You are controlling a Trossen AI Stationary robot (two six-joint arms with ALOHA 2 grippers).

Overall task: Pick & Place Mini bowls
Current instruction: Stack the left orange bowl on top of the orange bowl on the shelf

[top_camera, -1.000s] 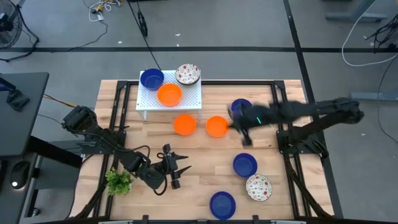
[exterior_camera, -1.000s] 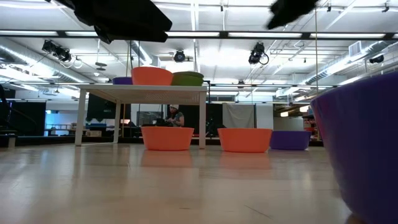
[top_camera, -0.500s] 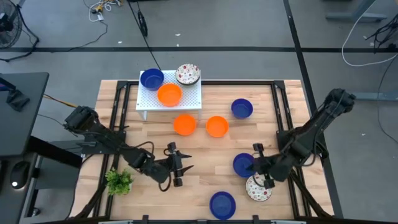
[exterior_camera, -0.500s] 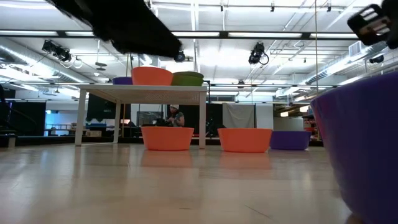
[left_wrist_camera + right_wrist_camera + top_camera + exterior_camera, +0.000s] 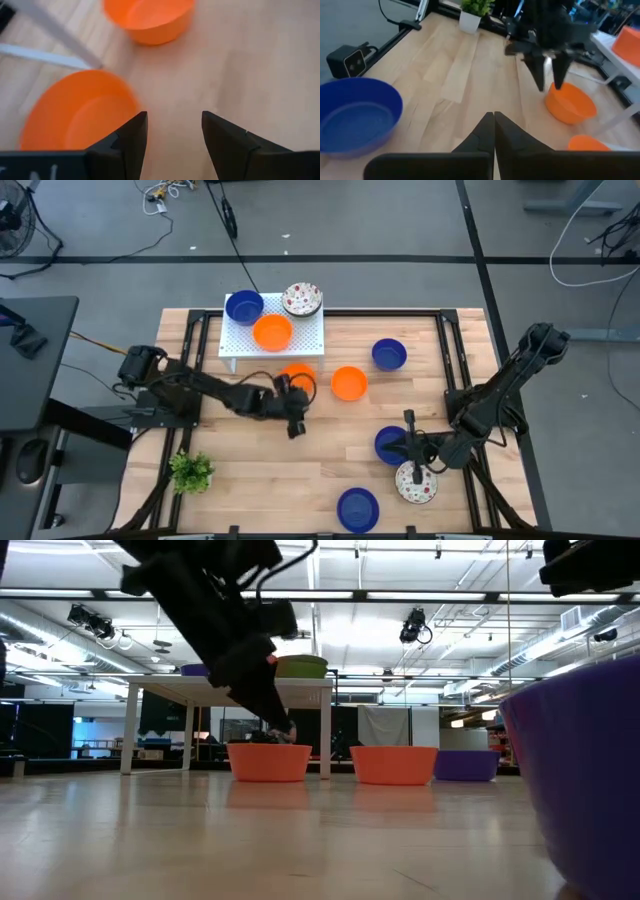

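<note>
Now I hold the left gripper [image 5: 296,406] wide beside the orange bowl [image 5: 297,379] by the rack [image 5: 312,338], meaning to straddle its rim squarely before closing, while the right gripper [image 5: 408,428], pinched empty, waits over a blue bowl [image 5: 392,446].

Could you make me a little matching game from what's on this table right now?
Things:
1. left gripper
2. right gripper
3. speckled bowl
4. green plant

Descriptions:
A. on the white rack
B. shut, over a blue bowl
C. near a table corner
D. open, by an orange bowl

Pairs: 1-D, 2-B, 3-A, 4-C
</note>
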